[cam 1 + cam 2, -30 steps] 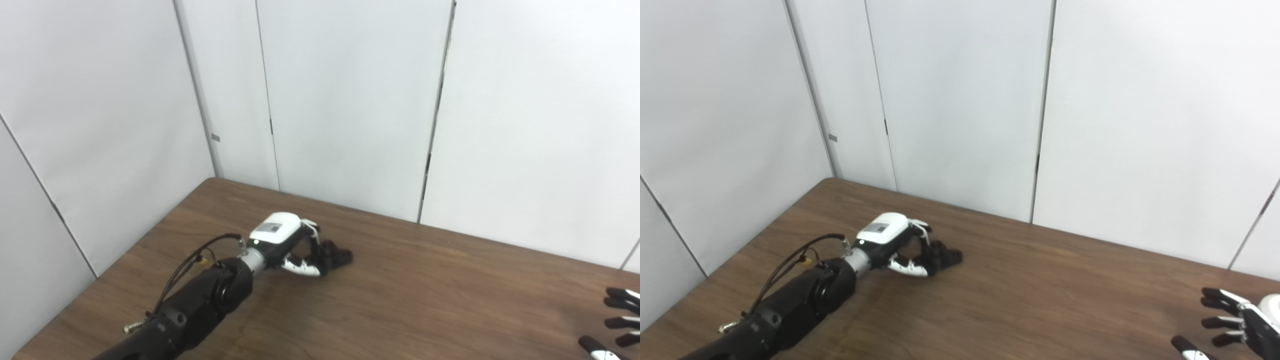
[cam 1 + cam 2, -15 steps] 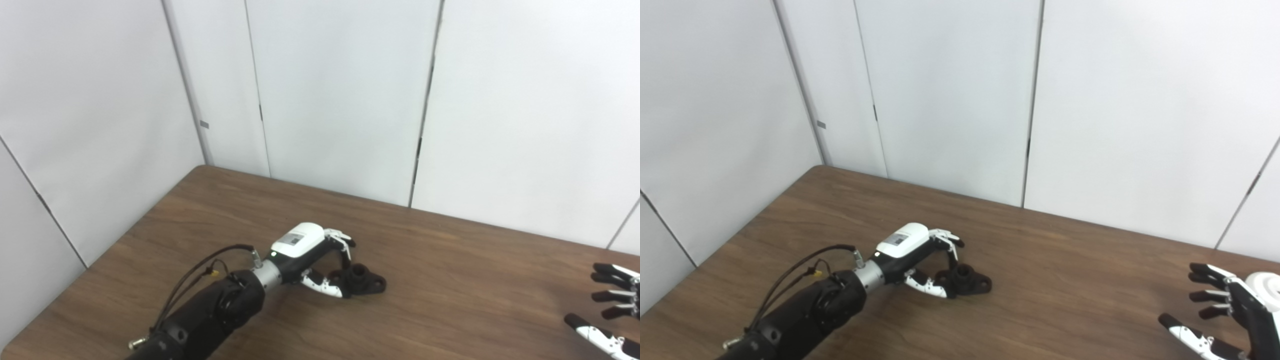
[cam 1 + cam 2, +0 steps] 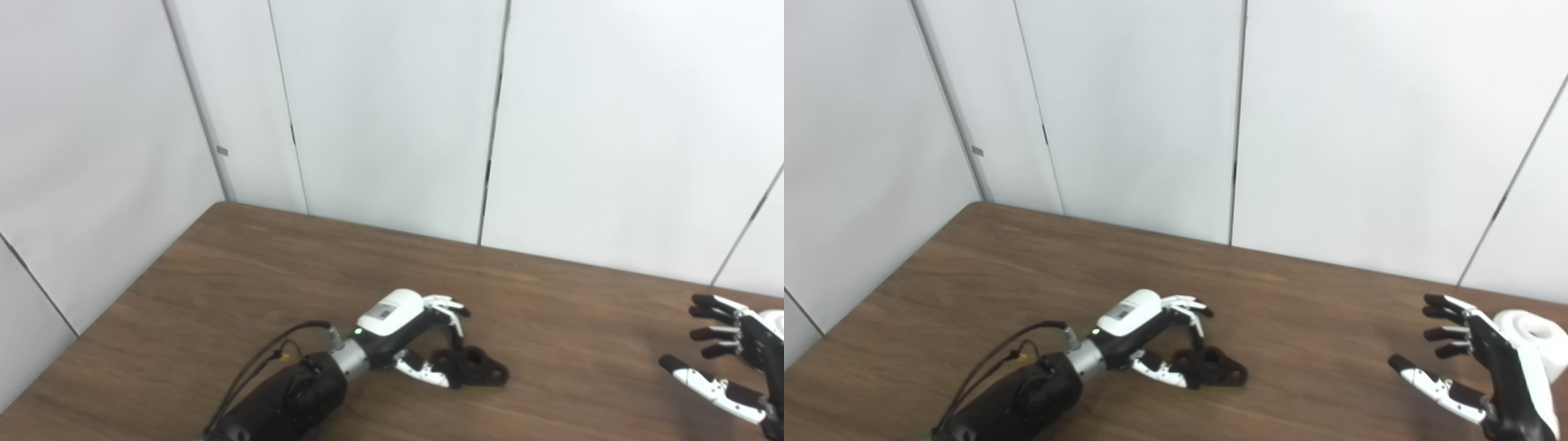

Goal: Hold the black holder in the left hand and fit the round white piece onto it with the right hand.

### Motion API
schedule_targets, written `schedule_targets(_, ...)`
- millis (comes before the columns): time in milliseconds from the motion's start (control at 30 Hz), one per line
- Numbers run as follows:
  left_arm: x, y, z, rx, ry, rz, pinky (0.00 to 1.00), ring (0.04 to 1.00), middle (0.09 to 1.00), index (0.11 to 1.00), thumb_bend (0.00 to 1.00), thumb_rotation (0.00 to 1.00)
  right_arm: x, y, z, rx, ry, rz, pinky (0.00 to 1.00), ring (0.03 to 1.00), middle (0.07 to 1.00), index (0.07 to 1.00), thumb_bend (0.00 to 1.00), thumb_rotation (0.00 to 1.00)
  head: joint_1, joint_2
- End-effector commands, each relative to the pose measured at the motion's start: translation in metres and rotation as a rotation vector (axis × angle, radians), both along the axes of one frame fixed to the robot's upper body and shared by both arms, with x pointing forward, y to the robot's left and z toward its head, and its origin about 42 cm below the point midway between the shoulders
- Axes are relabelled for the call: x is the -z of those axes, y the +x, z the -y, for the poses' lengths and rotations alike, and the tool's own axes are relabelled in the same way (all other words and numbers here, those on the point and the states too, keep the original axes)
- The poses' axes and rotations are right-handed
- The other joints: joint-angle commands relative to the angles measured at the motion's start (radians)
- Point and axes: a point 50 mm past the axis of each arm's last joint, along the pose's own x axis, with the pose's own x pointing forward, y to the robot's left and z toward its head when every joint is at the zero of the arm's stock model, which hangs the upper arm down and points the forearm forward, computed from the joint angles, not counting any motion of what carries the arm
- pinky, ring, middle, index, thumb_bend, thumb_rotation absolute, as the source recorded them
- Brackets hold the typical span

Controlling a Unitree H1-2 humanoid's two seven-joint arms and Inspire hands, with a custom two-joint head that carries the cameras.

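Gripping black holder (image 3: 1213, 366) on table (image 3: 1311, 343): left hand (image 3: 1151, 334); right hand (image 3: 1482, 367) spread, empty, beside white piece (image 3: 1534, 334).

A dark brown wood-grain tabletop (image 3: 257, 269) fills the near half of the scene, its far left corner set into a corner of the room. Behind it stand plain white wall panels (image 3: 392, 110), split by thin dark vertical seams (image 3: 492, 135). The light is soft and even.
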Motion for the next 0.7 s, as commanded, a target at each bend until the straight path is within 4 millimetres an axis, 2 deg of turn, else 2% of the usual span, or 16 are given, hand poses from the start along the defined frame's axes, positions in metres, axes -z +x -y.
schedule_targets(0, 0.023, -0.012, 0.026, 0.117, 0.047, -0.072, 0.71, 0.874, 0.83, 0.49, 0.52, 0.07, -0.023, 0.009, -0.003, -0.025, -0.009, 0.107, 0.52, 0.624, 0.731, 0.751, 0.54, 0.26, -0.004, 0.003)
schedule_targets(200, 0.032, -0.015, 0.047, 0.161, 0.047, -0.099, 0.7, 0.874, 0.829, 0.489, 0.52, 0.06, -0.023, 0.011, -0.007, -0.029, -0.019, 0.13, 0.51, 0.611, 0.725, 0.749, 0.56, 0.3, -0.047, 0.018)
schedule_targets(367, 0.042, -0.014, 0.057, 0.178, 0.047, -0.143, 0.7, 0.874, 0.827, 0.489, 0.52, 0.06, -0.025, 0.012, -0.013, -0.029, -0.026, 0.146, 0.5, 0.606, 0.722, 0.745, 0.56, 0.33, -0.087, 0.023)
schedule_targets(533, 0.056, -0.01, 0.055, 0.15, 0.054, -0.194, 0.69, 0.871, 0.823, 0.488, 0.52, 0.06, -0.027, 0.011, -0.017, -0.025, -0.033, 0.15, 0.49, 0.608, 0.724, 0.748, 0.56, 0.35, -0.131, 0.031)
schedule_targets(667, 0.07, -0.007, 0.045, 0.101, 0.06, -0.226, 0.7, 0.871, 0.82, 0.488, 0.52, 0.06, -0.029, 0.01, -0.022, -0.021, -0.04, 0.162, 0.49, 0.607, 0.724, 0.747, 0.56, 0.36, -0.191, 0.036)
